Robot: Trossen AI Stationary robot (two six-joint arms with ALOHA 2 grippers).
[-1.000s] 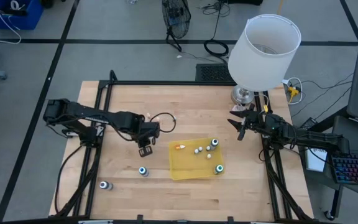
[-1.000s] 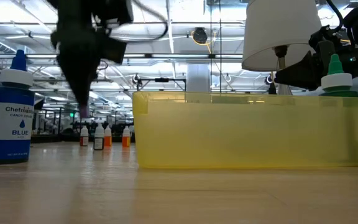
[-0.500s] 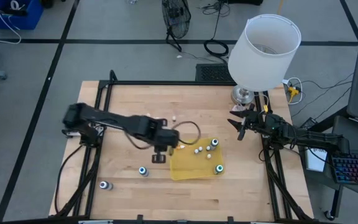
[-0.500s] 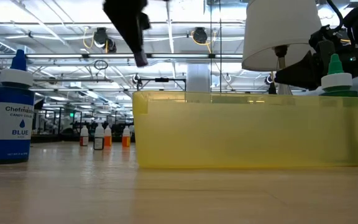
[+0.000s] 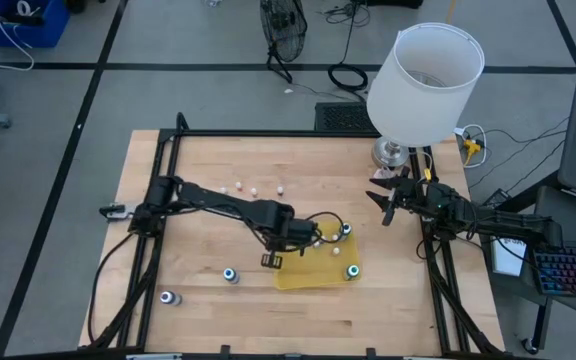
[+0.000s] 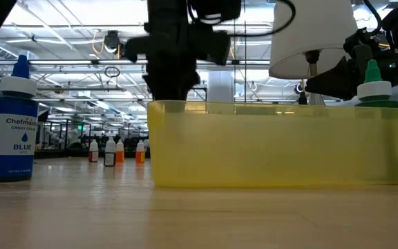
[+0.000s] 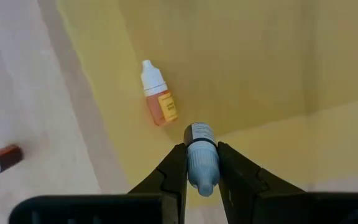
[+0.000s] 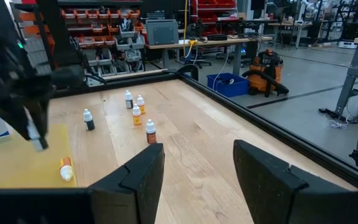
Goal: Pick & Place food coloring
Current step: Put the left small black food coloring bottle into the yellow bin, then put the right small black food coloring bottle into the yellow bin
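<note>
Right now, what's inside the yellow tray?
The yellow tray holds an orange dropper bottle lying flat and a few bottles at its right. The left gripper, gripping a small bottle, covers part of it.

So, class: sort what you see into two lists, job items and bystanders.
Job items: small blue-capped bottle gripped by left tool; orange dropper bottle in yellow plastic tray; tall blue bottle.
Bystanders: white-shaded lamp; idle right tool.

Workshop: red parts bins [image 8: 98, 34], workbenches [image 8: 197, 43], shop vacuum [image 8: 267, 65].
</note>
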